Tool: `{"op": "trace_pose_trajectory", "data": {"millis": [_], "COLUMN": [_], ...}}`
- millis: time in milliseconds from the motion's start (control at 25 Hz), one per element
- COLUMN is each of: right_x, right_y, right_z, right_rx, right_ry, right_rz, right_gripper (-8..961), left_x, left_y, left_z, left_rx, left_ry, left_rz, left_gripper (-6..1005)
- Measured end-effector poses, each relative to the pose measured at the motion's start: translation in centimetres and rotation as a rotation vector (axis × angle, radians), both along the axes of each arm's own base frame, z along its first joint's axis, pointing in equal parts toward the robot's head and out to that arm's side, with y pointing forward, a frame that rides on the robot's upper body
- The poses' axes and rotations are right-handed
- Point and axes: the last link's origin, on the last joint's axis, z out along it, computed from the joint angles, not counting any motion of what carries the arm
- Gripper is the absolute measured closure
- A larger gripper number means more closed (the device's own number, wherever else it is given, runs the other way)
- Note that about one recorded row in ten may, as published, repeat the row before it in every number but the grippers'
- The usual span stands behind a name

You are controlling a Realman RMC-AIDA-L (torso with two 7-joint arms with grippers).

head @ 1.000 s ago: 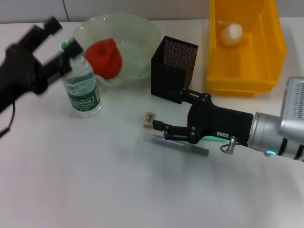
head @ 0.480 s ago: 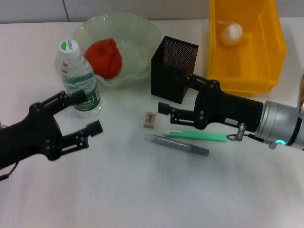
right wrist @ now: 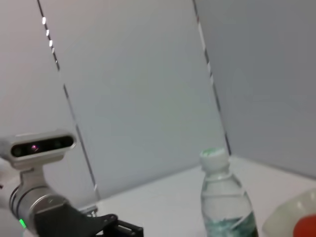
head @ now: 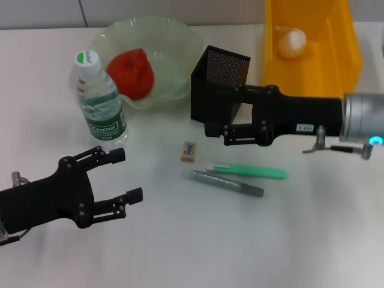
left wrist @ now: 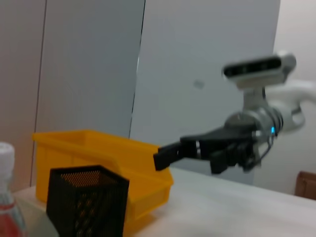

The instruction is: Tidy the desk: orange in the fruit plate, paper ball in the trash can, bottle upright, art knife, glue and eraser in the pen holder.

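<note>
Your left gripper [head: 123,175] hangs over the near left part of the tabletop [head: 192,240] with its fingers spread apart and nothing between them. The bottle [head: 99,102] stands upright just beyond it, cap up, apart from the fingertips. Behind the bottle, toward the far edge, the orange [head: 132,72] sits inside the fruit plate [head: 174,48].

Your right gripper [head: 215,128] reaches in from the right side, its fingertips right against the near face of the pen holder [head: 219,87]; they are spread apart. The eraser [head: 189,150] lies flat on the tabletop just nearer than those fingertips, not touching them. A green art knife [head: 247,171] and a grey glue stick [head: 228,183] lie side by side a little nearer still, below the right arm. The trash can [head: 309,90] sits at the far right corner with the paper ball [head: 291,42] in it.
</note>
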Motion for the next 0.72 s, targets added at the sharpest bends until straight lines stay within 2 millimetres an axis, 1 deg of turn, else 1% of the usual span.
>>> {"op": "trace_pose_trajectory", "data": {"millis": [120, 160, 200, 360, 520, 560, 680, 720], "right_x": [-1.4, -2.3, -2.3, -4.5, -6.4, -6.8, -7.7, -8.3], "right_y": [1.1, 1.6, 1.6, 2.5, 3.6, 3.9, 4.3, 4.5], "right_z": [0.8, 1.1, 1.1, 1.3, 1.2, 1.2, 0.7, 0.3], "right_rx": [-0.065, -0.119, -0.119, -0.231, -0.268, -0.273, -0.289, -0.298], "right_ry": [-0.100, -0.178, -0.178, -0.324, -0.459, -0.503, -0.612, -0.688], "right_rz": [0.007, 0.018, 0.018, 0.063, 0.092, 0.096, 0.112, 0.124], "right_gripper": [119, 119, 119, 118, 118, 118, 118, 118], "left_x": [-0.1, -0.1, -0.1, -0.3, -0.3, -0.3, -0.3, -0.2], "left_y": [0.2, 0.2, 0.2, 0.5, 0.5, 0.6, 0.8, 0.8], "left_z": [-0.2, -0.2, -0.3, -0.4, -0.5, -0.9, -1.3, -1.4], "left_rx": [0.003, 0.004, 0.004, 0.007, 0.005, 0.000, 0.003, 0.003], "left_ry": [0.018, 0.021, 0.025, 0.041, 0.046, 0.064, 0.075, 0.074], "left_rz": [0.001, -0.001, -0.002, 0.005, 0.005, 0.002, 0.006, 0.007], "left_gripper": [158, 158, 158, 158, 158, 158, 158, 158]}}
